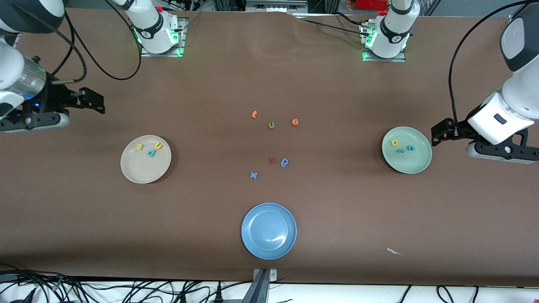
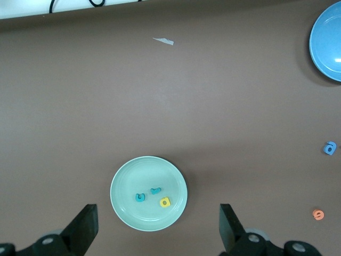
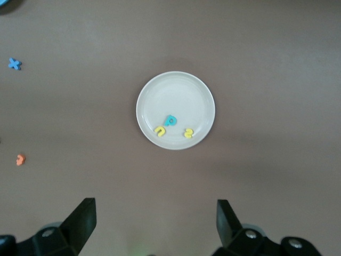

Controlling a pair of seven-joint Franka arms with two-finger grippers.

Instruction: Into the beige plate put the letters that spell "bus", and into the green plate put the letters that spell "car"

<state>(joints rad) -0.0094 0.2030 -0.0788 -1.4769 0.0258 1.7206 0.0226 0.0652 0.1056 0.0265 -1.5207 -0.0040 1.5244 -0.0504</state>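
The beige plate [image 1: 141,171] lies toward the right arm's end of the table and holds a yellow s [image 1: 140,147], a yellow u [image 1: 158,145] and a teal b [image 1: 151,153]. My right gripper [image 1: 97,103] hangs open and empty over bare table beside that plate [image 3: 176,90]. In the green plate [image 1: 412,165], toward the left arm's end, lie a yellow a [image 1: 394,142], a teal r [image 1: 400,150] and a teal c [image 1: 410,147]. My left gripper [image 1: 437,134] is open and empty in the air at that plate's [image 2: 130,216] rim.
A blue plate [image 1: 268,248] sits near the front edge. Loose letters lie mid-table: two orange ones [image 1: 254,114] [image 1: 295,122], an olive u [image 1: 271,125], a red one [image 1: 272,160], a blue round one [image 1: 285,162], a blue x [image 1: 253,175]. A white scrap [image 1: 393,251] lies near the front.
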